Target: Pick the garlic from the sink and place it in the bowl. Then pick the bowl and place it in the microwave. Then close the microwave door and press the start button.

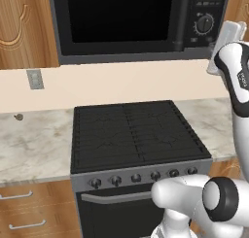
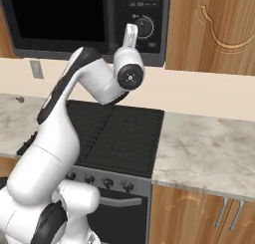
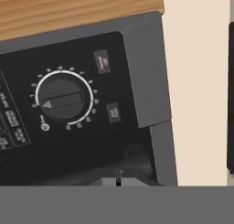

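Dark grey and broad, the microwave [image 1: 141, 23] hangs above the black stove [image 1: 136, 135], which is set into a marbled bench [image 2: 209, 153] with wooden cabinets [image 2: 214, 29] beside the oven. The microwave door [image 1: 116, 18] appears shut, its black window flush with the frame, so whatever sits inside cannot be made out; neither the bowl nor the garlic can be placed from these views, and judging by the closed door the bowl is most likely already inside. That leaves the start button as the step in hand. The white arm reaches up to the right-hand control panel [image 2: 144, 14], with the tool [image 2: 131, 33] raised just in front of the round dial [image 2: 144, 26]. In the hand view the fingertips [image 3: 118, 182] sit pressed together with no gap and nothing between them, pointed toward the black door beside the panel with the dial [image 3: 64, 99] and the two small buttons [image 3: 113, 112] to one side of it. The risk from here is aim: the tips seem to line up with the black door beside the panel rather than a button, so a push could land on the door or nudge the dial, leaving the oven unstarted. Which small button is start is too blurred to read.
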